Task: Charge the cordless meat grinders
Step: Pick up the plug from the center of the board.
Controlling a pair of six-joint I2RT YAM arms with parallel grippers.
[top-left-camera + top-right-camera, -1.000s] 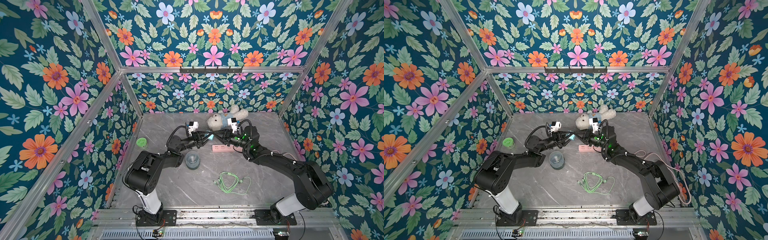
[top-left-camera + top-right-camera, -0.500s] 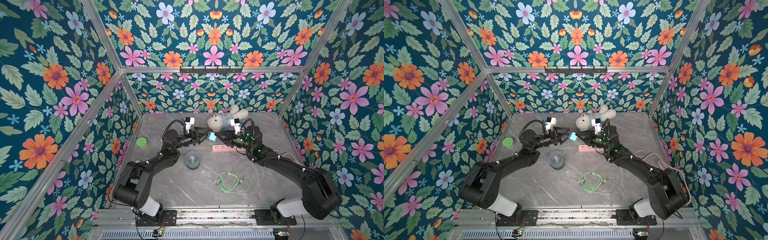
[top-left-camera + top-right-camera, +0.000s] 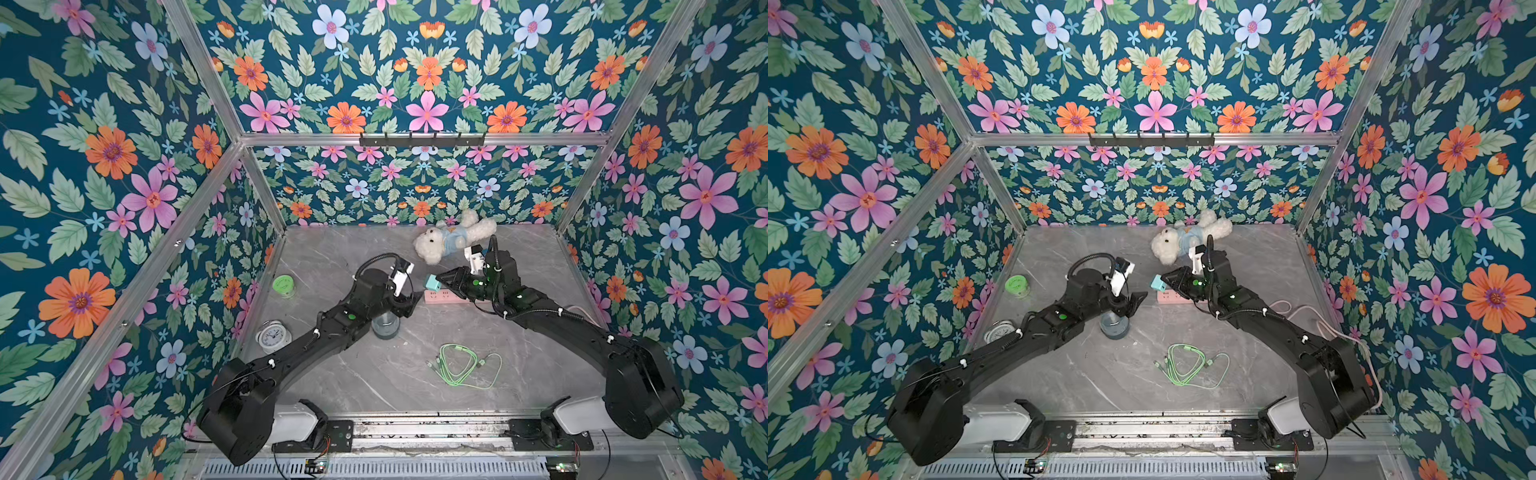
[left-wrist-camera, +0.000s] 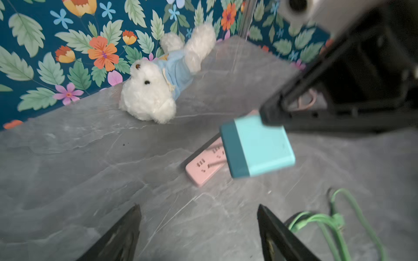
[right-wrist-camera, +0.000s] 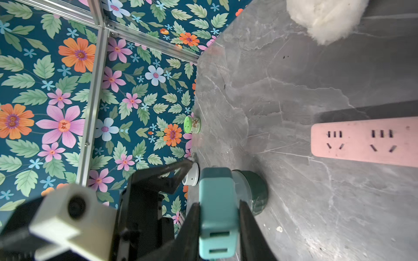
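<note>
The cordless meat grinder (image 3: 384, 327) (image 3: 1113, 327), a small translucent blue-grey cylinder on a dark base, stands upright mid-table. It also shows behind the adapter in the right wrist view, where its dark base (image 5: 255, 192) is plain. My left gripper (image 3: 409, 302) (image 4: 199, 208) hangs open and empty just above and beyond it. My right gripper (image 3: 441, 279) (image 5: 219, 203) is shut on a teal charger adapter (image 3: 432, 282) (image 4: 257, 146) (image 5: 217, 187), held in the air over the left end of the pink power strip (image 3: 445, 296) (image 5: 364, 141).
A green charging cable (image 3: 461, 365) (image 4: 316, 221) lies coiled on the near middle of the table. A white teddy bear (image 3: 449, 241) lies at the back. A green-lidded jar (image 3: 283, 286) and a white alarm clock (image 3: 272, 336) stand along the left wall.
My left gripper opened, let go of the teal adapter and drew back towards the grinder. My right gripper kept hold of the adapter and stayed near the power strip.
</note>
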